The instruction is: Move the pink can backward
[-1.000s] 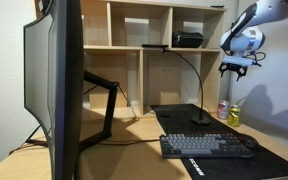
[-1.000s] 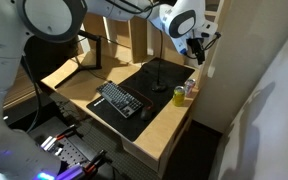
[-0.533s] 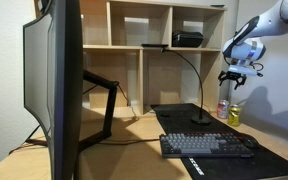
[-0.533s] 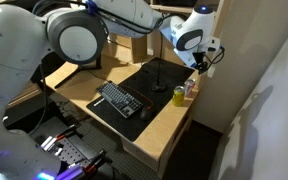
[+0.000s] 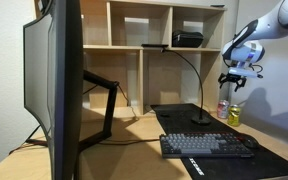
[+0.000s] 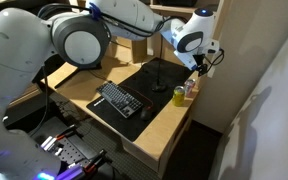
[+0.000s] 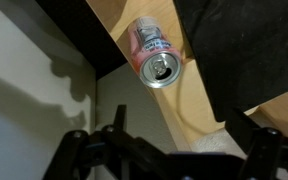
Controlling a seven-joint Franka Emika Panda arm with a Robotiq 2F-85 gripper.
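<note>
The pink can [image 7: 150, 52] stands upright near the edge of the wooden desk, its silvery top facing the wrist camera. In both exterior views it is small [image 5: 223, 108] [image 6: 192, 87] and stands next to the yellow-green can [image 5: 234, 116] [image 6: 180, 96]. My gripper [image 7: 184, 140] is open and empty, with its dark fingers [image 7: 117, 125] at the bottom of the wrist view. It hangs above the cans [image 5: 232, 76] [image 6: 202, 63], apart from the pink can.
A black desk mat [image 5: 214, 150] holds a keyboard [image 5: 206, 144] [image 6: 119, 99] and a gooseneck stand [image 5: 200, 120]. A large monitor [image 5: 54, 90] stands in the foreground, with wooden shelves [image 5: 144, 45] behind. The desk edge and a white wall [image 7: 34, 110] lie beside the cans.
My gripper has come down and toward the cans since a second ago. It has barely moved over the last half second. The cans have not moved.
</note>
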